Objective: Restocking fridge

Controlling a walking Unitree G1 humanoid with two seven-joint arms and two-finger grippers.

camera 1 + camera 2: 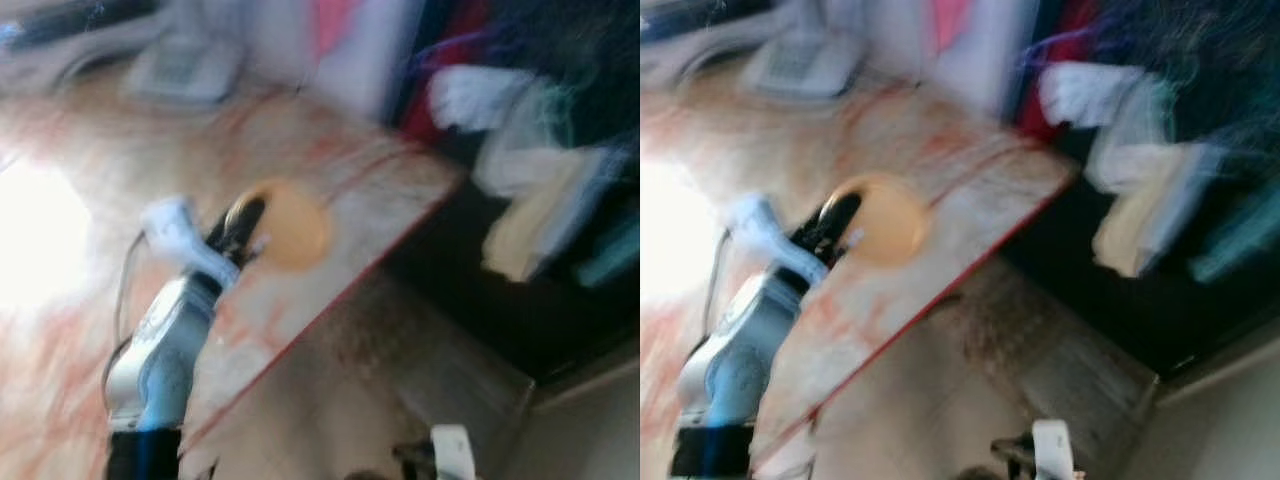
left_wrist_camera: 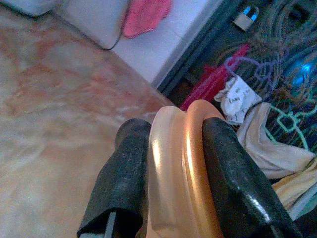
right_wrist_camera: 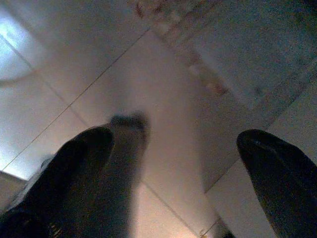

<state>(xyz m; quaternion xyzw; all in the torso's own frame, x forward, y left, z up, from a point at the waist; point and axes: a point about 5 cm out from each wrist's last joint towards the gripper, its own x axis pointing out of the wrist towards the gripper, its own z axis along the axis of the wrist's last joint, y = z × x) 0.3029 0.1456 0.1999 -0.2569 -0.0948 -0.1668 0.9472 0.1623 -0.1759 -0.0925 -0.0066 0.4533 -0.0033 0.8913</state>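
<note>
Marbled reddish tabletop (image 1: 330, 190) across both eye views, heavily blurred. Beyond its far edge, dark clutter of pale cloths (image 1: 530, 200) and cords, too smeared to identify. Left gripper (image 2: 176, 171) raised over the tabletop, black fingers (image 2: 237, 173) clamped on a round yellow-orange object (image 1: 290, 225); seen edge-on from the left wrist as a glossy rim, kind impossible to make out, lower part cut off. Pink cloth (image 2: 146, 15) hanging against a white wall behind. Right gripper (image 3: 176, 163) low over a pale tiled floor (image 3: 163, 74), fingers spread wide, holding nothing; a blurred shape beside one finger, unreadable.
</note>
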